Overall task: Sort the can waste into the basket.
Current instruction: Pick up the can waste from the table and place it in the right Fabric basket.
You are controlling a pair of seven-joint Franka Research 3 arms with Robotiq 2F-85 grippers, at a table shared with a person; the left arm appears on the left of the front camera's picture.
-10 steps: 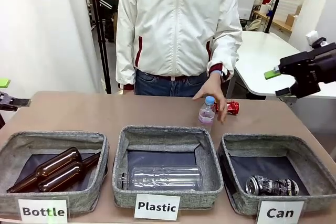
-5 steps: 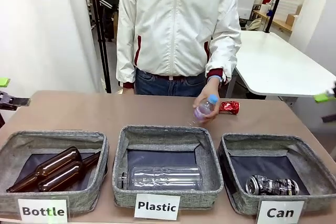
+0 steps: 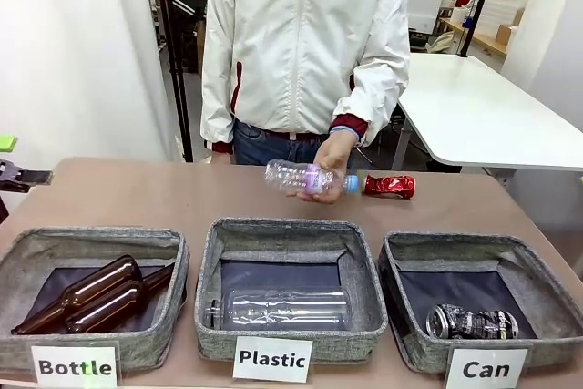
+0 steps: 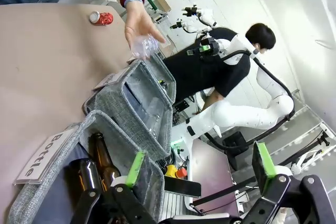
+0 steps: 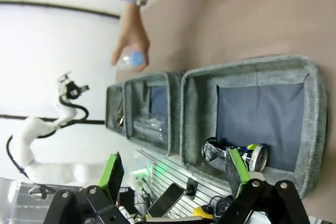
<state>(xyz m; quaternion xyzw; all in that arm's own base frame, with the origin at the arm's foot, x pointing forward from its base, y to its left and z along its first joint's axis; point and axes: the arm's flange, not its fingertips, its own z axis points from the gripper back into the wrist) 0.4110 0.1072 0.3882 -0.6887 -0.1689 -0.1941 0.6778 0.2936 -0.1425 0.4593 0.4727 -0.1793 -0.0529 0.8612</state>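
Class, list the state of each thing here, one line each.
Shiny red crushed can: lying on the brown table, unsorted.
Dark crushed can: lying inside the grey fabric "Can" basket.
Small clear plastic bottle: held sideways in the person's hand.
Left gripper: open.
Right gripper: open.

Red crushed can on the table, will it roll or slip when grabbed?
The red crushed can looks crumpled, so it probably won't roll far. Its shiny metal may slip, and, small and flattened, it is likely light.
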